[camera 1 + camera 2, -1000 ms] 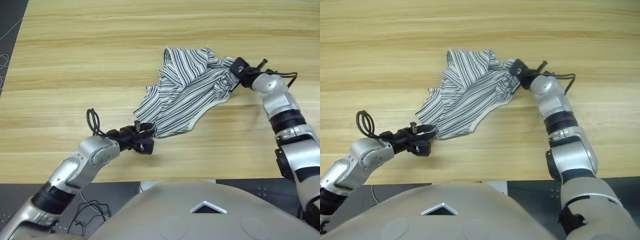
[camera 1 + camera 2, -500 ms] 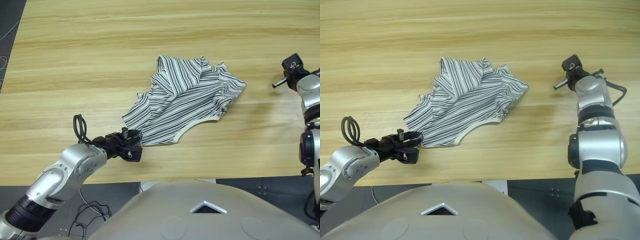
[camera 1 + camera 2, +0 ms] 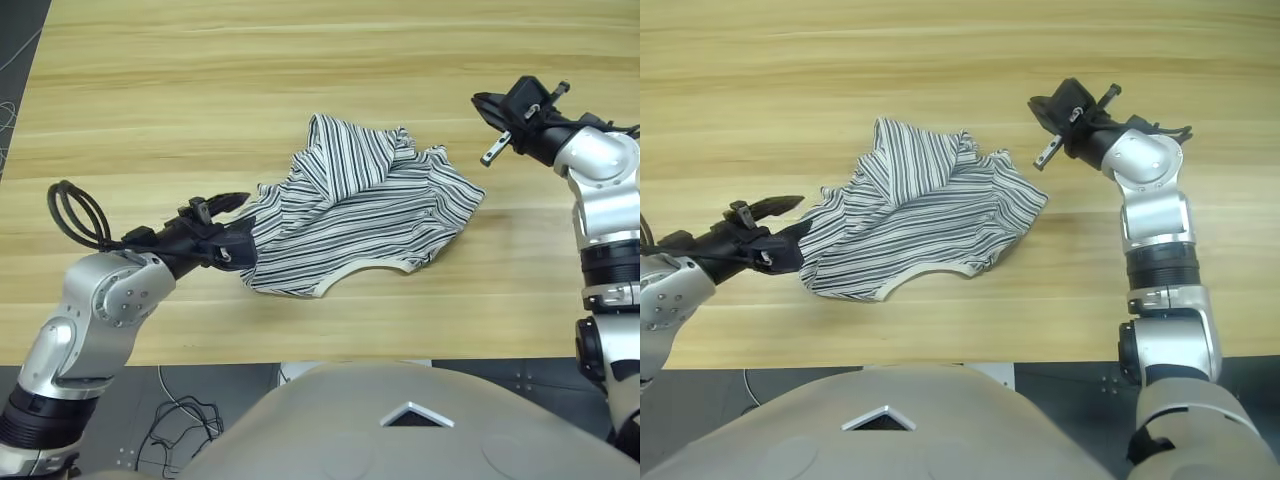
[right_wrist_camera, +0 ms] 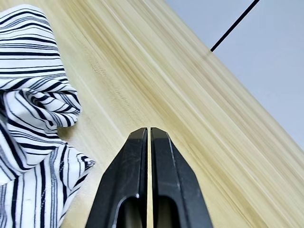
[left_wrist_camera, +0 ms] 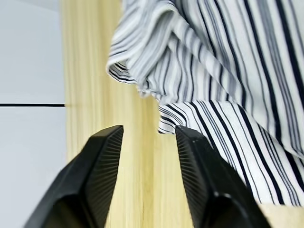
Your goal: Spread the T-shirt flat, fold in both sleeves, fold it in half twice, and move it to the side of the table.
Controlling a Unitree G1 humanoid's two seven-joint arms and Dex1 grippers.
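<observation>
The striped T-shirt (image 3: 360, 205) lies crumpled in a heap at the middle of the wooden table (image 3: 200, 80), with folds running across it. My left gripper (image 3: 240, 228) is at the heap's left edge, open; in the left wrist view the hem (image 5: 164, 124) hangs just past the fingertips (image 5: 110, 135), with nothing between them. My right gripper (image 3: 480, 100) hovers over bare wood beyond the shirt's right end. Its fingers (image 4: 140, 137) are pressed together and hold nothing, while the shirt (image 4: 33, 95) lies off to one side.
Bare wood surrounds the shirt on all sides, with wide room at the far side and on the left. The table's near edge (image 3: 300, 362) runs just in front of me. Dark floor (image 3: 15, 60) shows past the left edge.
The right gripper let go of the shirt's right end, swung out to the right, then came back toward it. The left gripper moved left and away from the near edge and now stands open.
</observation>
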